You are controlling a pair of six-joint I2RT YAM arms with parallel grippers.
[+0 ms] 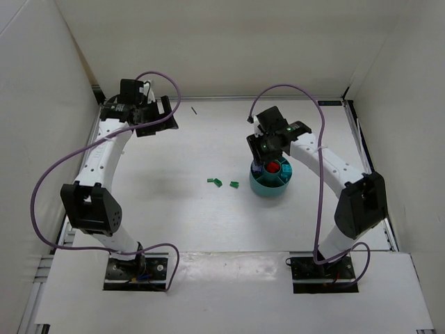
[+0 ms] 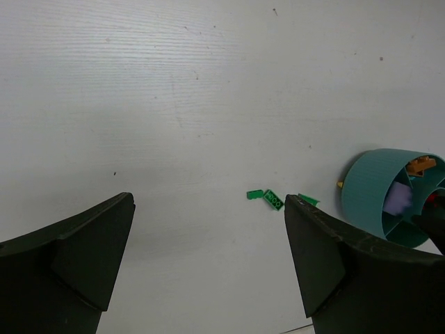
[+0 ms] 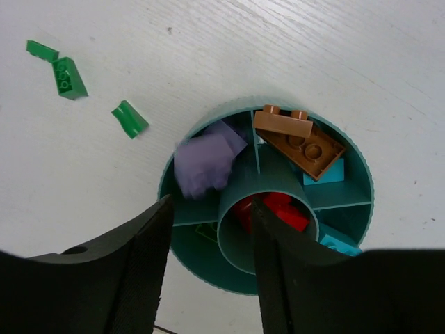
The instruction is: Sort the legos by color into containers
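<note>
Drop step: my right gripper [image 3: 210,209] half-parted over bowl [image 3: 198,254], blurred purple lego [image 3: 205,163] looks released. Left gripper [image 2: 208,202] wide, empty. Next: green legos [image 3: 68,76] on table [image 3: 348,56].

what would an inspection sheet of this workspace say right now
surface: white table, a few dark specks
job's things: teal divided bowl; red bricks in its centre cup, brown bricks and a blue brick in the wedges, a blurred purple brick over one wedge; three green bricks on the table beside the bowl, not touching it
clutter: a thin dark stick on the table toward the back
grippers: left jaws wide open and empty above bare table; right jaws apart over the bowl, nothing between them
cables: purple cables loop off both arms, none lying on bricks or bowl
surroundings: white walls on three sides
</note>
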